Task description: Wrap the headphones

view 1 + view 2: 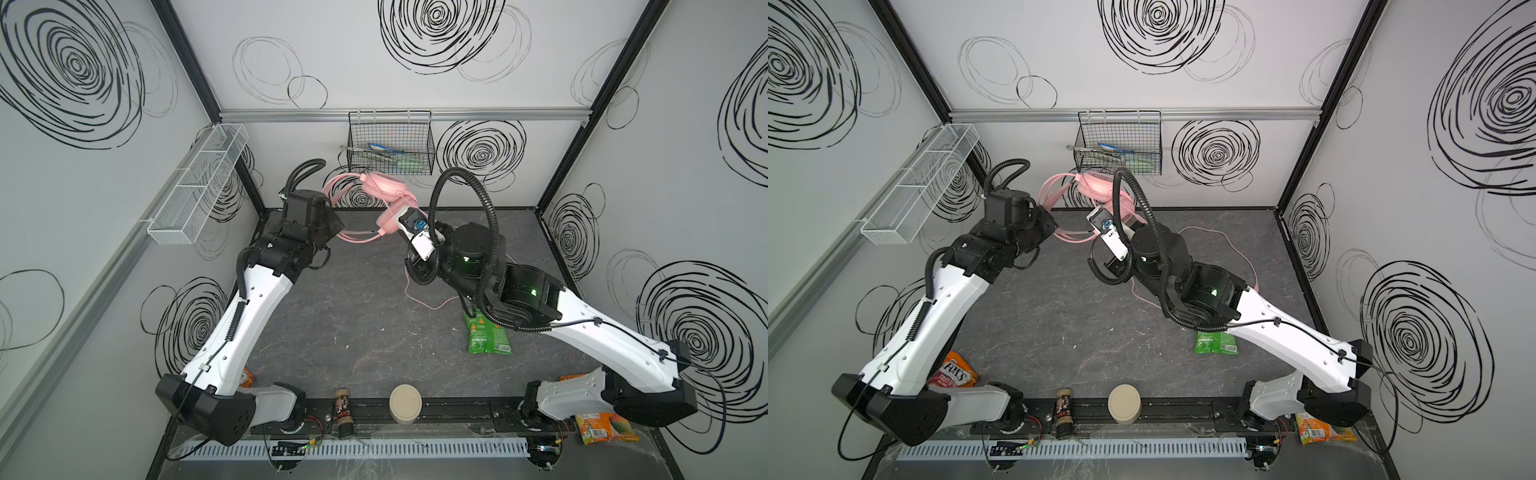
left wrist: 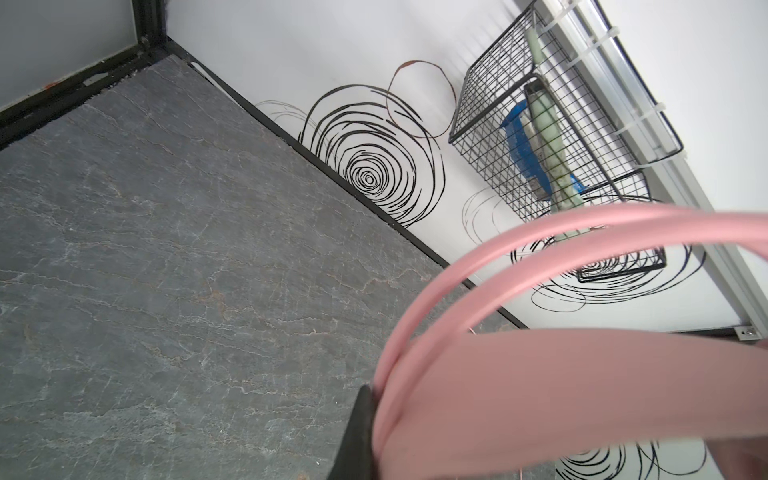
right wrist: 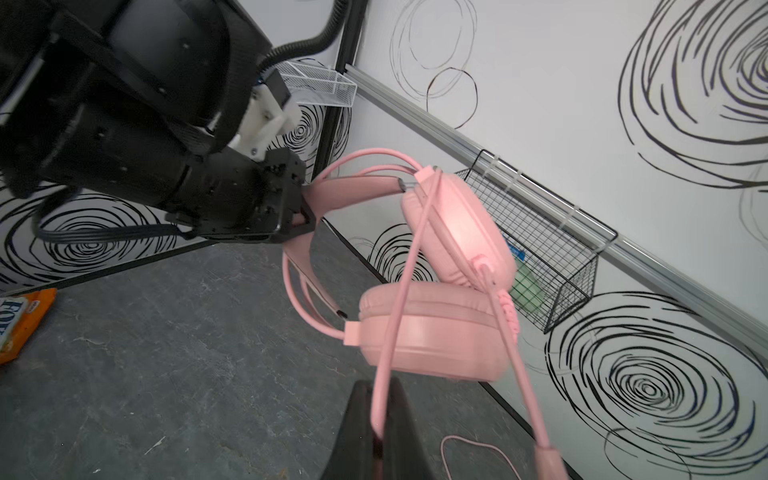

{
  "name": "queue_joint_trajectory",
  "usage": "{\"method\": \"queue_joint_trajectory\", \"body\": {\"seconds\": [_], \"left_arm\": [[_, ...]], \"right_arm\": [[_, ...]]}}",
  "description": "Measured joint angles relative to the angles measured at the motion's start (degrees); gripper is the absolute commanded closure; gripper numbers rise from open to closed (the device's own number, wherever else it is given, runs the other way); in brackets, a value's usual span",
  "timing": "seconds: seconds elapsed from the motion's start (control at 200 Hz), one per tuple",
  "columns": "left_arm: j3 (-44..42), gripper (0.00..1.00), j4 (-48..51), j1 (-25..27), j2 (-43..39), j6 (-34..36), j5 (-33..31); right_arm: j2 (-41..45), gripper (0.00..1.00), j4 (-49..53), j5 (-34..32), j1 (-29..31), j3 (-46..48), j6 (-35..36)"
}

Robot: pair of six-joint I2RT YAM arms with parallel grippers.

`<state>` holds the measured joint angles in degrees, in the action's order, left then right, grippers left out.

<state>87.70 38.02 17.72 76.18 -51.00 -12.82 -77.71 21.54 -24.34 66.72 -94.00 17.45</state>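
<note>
The pale pink headphones (image 1: 382,187) (image 1: 1096,185) hang in the air near the back wall. My left gripper (image 1: 337,226) (image 3: 305,216) is shut on their double headband (image 2: 540,374); in the left wrist view only one black finger (image 2: 357,436) shows beside the band. The two earcups (image 3: 440,336) lie one against the other. My right gripper (image 3: 380,419) is shut on the thin pink cable (image 3: 399,299), which runs up across both earcups. The rest of the cable (image 1: 432,305) (image 1: 1246,257) trails loose over the grey table under the right arm.
A black wire basket (image 1: 390,145) holding tools hangs on the back wall just behind the headphones. A white mesh basket (image 1: 199,183) is on the left wall. A green snack bag (image 1: 486,332), an orange sweets pack (image 1: 953,370), a cream lid (image 1: 405,403) and a small bottle (image 1: 344,411) lie nearer the front.
</note>
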Motion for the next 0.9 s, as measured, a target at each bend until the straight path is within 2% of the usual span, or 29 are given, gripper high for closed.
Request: {"method": "queue_joint_trajectory", "body": {"seconds": [0.19,0.365,0.56,0.735,0.896], "left_arm": [[-0.9,1.00,-0.5,0.1,-0.1,-2.6,0.4],[-3.2,1.00,-1.4,0.0,-0.1,-6.2,4.0],[-4.1,1.00,-3.7,-2.1,-1.4,-9.4,10.4],[-5.3,1.00,-7.1,-2.8,-3.1,-12.7,16.0],[-2.0,1.00,-7.7,-3.4,-3.4,-12.5,19.1]], "right_arm": [[-3.2,0.96,-1.4,3.8,0.4,-1.9,0.6],[-4.2,0.96,-3.5,6.1,0.5,0.8,0.7],[-0.5,0.93,-7.1,8.1,-1.0,8.5,-1.6],[4.5,0.91,-10.5,10.0,-3.4,11.1,-3.8],[8.2,0.89,-14.9,12.7,-5.2,14.5,-5.6]]}}
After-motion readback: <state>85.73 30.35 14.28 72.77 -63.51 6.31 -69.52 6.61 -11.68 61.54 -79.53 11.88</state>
